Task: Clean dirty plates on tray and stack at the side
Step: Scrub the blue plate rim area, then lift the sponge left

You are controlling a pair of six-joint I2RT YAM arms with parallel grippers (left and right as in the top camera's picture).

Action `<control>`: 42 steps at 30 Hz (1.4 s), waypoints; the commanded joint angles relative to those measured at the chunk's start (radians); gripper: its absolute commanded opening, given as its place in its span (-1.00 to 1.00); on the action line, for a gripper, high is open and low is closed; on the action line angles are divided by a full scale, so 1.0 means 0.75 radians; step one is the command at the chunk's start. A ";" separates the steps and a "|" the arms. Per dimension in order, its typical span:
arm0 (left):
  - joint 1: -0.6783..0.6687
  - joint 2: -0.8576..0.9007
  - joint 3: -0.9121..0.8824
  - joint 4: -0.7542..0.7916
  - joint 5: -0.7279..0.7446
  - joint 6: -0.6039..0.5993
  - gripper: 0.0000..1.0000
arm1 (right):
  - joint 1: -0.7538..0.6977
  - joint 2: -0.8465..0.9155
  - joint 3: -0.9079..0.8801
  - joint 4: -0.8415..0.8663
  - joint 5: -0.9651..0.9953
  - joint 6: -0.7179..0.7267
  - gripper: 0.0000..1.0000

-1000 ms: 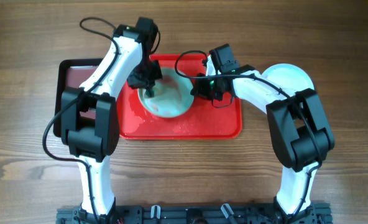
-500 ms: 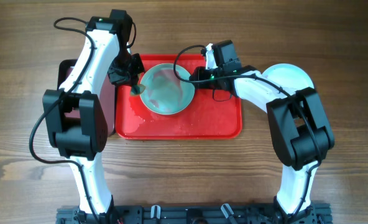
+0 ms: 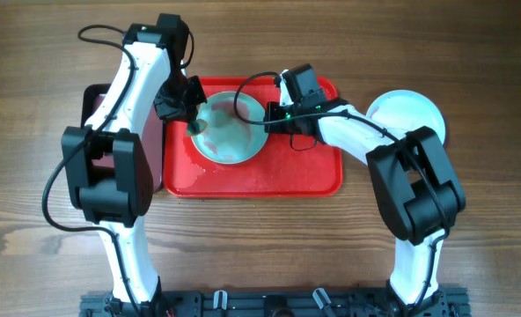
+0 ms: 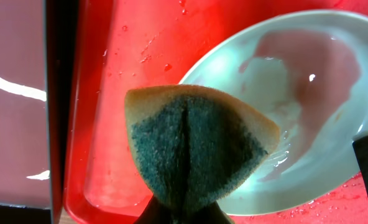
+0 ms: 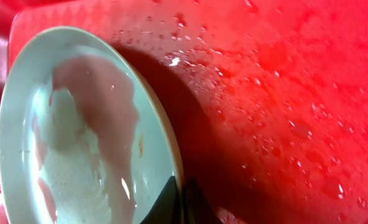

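Observation:
A pale aqua plate (image 3: 230,134) with a wet pinkish sauce smear stands tilted on the bright red tray (image 3: 313,172). My right gripper (image 3: 267,119) is shut on its right rim, as the right wrist view shows at the plate (image 5: 78,143) and gripper (image 5: 181,200). My left gripper (image 3: 193,119) is shut on a folded green-and-yellow sponge (image 4: 196,149), held just off the plate's left edge (image 4: 308,93) above the tray (image 4: 115,124). Another pale plate (image 3: 410,114) lies on the table to the right of the tray.
A dark maroon black-rimmed tray (image 3: 98,106) lies against the red tray's left side and also shows in the left wrist view (image 4: 16,124). The red tray floor (image 5: 283,93) is wet with droplets. Both arms reach over the tray's far half.
My left gripper moved with the sponge from over the plate to its left edge. My right gripper shifted left along the tray with the plate's rim, and the plate moved left with it.

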 commanded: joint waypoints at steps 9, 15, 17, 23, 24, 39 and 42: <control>-0.164 -0.046 -0.347 0.216 -0.023 -0.138 -0.92 | -0.126 0.041 -0.005 -0.104 -0.093 0.166 -0.91; -0.269 -0.046 -0.355 0.288 -0.068 -0.170 -0.92 | -0.126 0.041 -0.005 -0.103 -0.094 0.160 -0.91; -0.321 -0.046 -0.356 0.314 -0.148 -0.181 -0.92 | -0.126 0.041 -0.005 -0.103 -0.094 0.156 -0.91; -0.433 -0.046 -0.431 0.395 -0.289 -0.349 -0.92 | -0.126 0.041 -0.005 -0.104 -0.094 0.155 -0.92; -0.443 -0.046 -0.453 0.411 -0.289 -0.383 -0.92 | -0.126 0.041 -0.005 -0.104 -0.094 0.155 -0.91; -0.376 -0.128 -0.473 0.598 -0.016 -0.528 -0.92 | -0.113 0.041 -0.005 -0.184 -0.172 0.156 -0.91; -0.342 -0.161 -0.473 0.653 0.017 -0.561 -0.92 | -0.112 0.041 -0.005 -0.181 -0.172 0.157 -0.91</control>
